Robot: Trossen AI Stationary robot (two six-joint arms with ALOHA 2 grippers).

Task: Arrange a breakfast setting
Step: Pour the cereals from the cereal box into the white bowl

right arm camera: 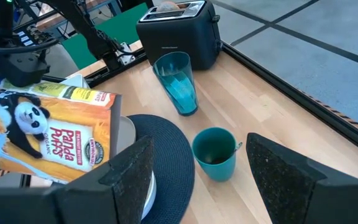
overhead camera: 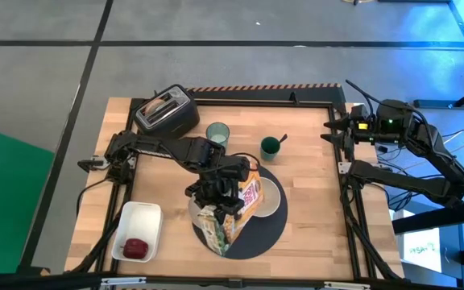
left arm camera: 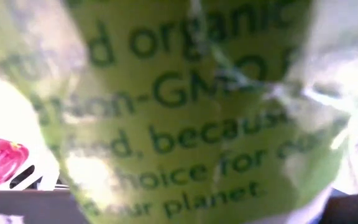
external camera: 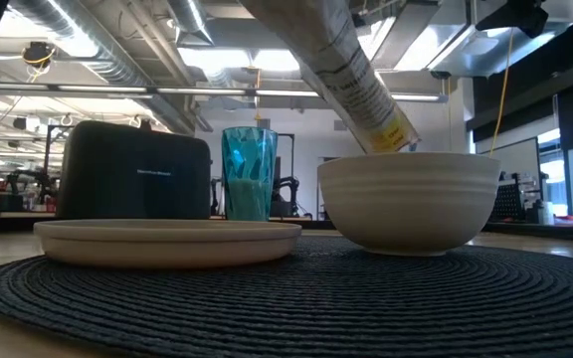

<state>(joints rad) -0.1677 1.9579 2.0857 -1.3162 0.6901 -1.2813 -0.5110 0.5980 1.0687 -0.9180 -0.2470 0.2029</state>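
Round dark-grey mat (overhead camera: 256, 234) near the table's (overhead camera: 312, 169) front edge, carrying a pale beige plate (external camera: 167, 241) and a white bowl (overhead camera: 271, 197), which stand close beside each other on it. A cereal box (overhead camera: 230, 211) printed with a panda hangs tilted over the bowl, its lower end reaching toward the bowl's rim. The left gripper (overhead camera: 216, 193) clasps this box from above. Behind the mat stand a clear bluish glass (overhead camera: 217, 133) and a teal cup (overhead camera: 271, 147) with a spoon (right arm camera: 236, 148) handle in it. Black toaster (overhead camera: 166, 111) at the back left corner, a bagel (overhead camera: 161, 103) in its slot. White tray (overhead camera: 138, 231) at the front left corner, holding a red fruit (overhead camera: 136, 247). The right gripper (right arm camera: 194, 168) waits, jaws wide, above the back right edge.
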